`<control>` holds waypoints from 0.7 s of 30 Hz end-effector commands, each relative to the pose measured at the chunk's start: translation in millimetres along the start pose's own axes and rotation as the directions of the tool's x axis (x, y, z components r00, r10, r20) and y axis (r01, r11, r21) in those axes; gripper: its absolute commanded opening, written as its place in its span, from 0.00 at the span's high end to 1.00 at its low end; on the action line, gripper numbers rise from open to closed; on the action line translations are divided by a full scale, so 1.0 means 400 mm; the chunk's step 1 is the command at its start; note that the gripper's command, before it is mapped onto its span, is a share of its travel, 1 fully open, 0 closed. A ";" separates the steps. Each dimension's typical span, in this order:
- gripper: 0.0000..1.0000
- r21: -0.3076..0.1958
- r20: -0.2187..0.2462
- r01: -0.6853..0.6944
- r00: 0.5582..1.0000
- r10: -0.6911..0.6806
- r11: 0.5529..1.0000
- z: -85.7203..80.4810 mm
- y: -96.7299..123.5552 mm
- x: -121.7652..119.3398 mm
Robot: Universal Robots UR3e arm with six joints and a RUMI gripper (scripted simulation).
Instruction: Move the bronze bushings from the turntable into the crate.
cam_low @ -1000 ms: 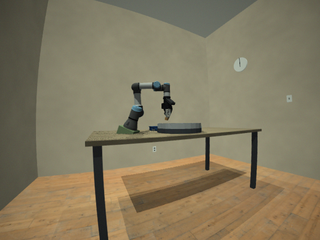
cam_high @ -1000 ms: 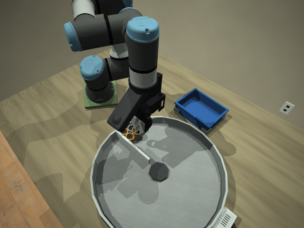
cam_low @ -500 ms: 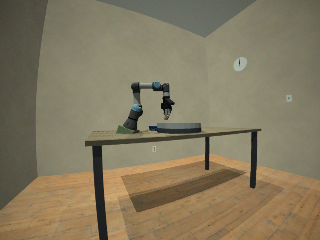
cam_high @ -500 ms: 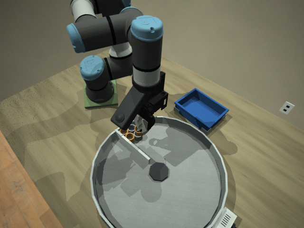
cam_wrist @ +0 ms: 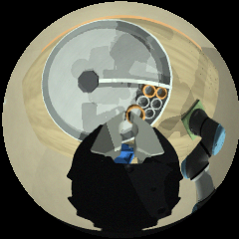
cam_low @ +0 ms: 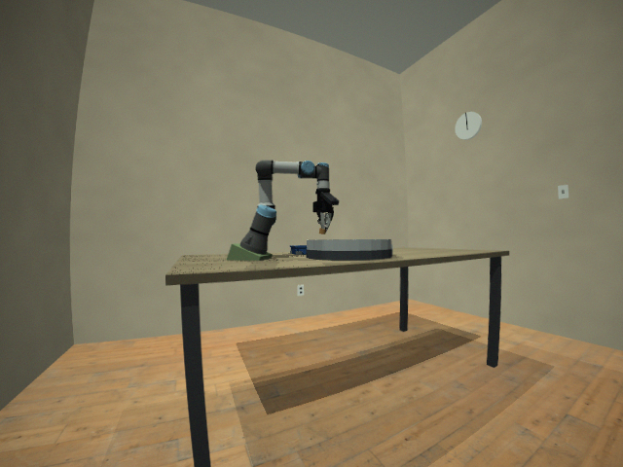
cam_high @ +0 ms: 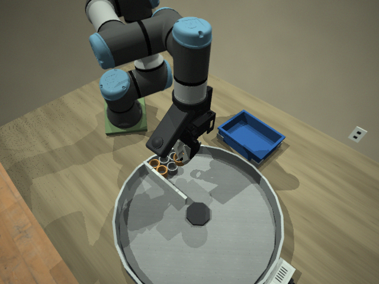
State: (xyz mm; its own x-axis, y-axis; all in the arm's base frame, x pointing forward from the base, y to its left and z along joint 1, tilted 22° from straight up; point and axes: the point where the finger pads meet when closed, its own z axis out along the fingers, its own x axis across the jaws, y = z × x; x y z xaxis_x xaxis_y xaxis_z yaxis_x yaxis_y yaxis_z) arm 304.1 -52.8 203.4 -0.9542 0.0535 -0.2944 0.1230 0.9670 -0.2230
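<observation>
It looks like a robot workshop or lab: an arm (cam_high: 131,39) (cam_low: 285,167) (cam_wrist: 203,144) stands on a plain table (cam_high: 82,152) (cam_low: 281,273) (cam_wrist: 191,65) beside a turntable (cam_high: 238,232) (cam_low: 348,248) (cam_wrist: 65,105).

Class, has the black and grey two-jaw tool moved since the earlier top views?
Yes, the tool has shifted right in the top view, nearer the blue rectangular crate.
</observation>
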 end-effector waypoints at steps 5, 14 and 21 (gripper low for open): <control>1.00 0.003 0.002 -0.001 1.000 0.001 1.000 -0.002 0.035 -0.009; 1.00 0.003 0.002 -0.001 1.000 0.001 1.000 -0.002 0.085 -0.018; 1.00 0.003 0.002 -0.001 1.000 0.001 1.000 -0.002 0.118 -0.025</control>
State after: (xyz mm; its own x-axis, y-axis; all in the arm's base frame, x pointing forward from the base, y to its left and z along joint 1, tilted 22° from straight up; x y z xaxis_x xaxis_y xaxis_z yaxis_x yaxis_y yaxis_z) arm 315.1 -18.0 197.2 -0.9541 0.0527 -0.2950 0.1222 0.9673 -0.2224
